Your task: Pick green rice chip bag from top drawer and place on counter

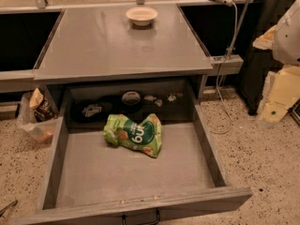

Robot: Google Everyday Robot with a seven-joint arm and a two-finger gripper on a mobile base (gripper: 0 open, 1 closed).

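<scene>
Showing the top drawer [206, 139] pulled open beneath the counter [93, 46], with the green rice chip bag [133, 135] lying crumpled on the drawer floor, towards the back and roughly midway between the side walls, touching neither. Located the gripper [280, 95] at the right edge of the view, outside the drawer and well apart from the bag; its fingers were wide apart. Judged the step in hand to be the reach, with nothing yet grasped. Called for a descent from above, kept clear of the counter's front lip, which overhung the drawer's dark rear. Favoured a pinch across a raised fold or the crimped end, since a glossy pouch would likely slide or buckle under a flat press. Advised a straight lift above the side walls before any swing to the counter, and a set-down short of the white bowl [141, 15] near its far edge.
</scene>
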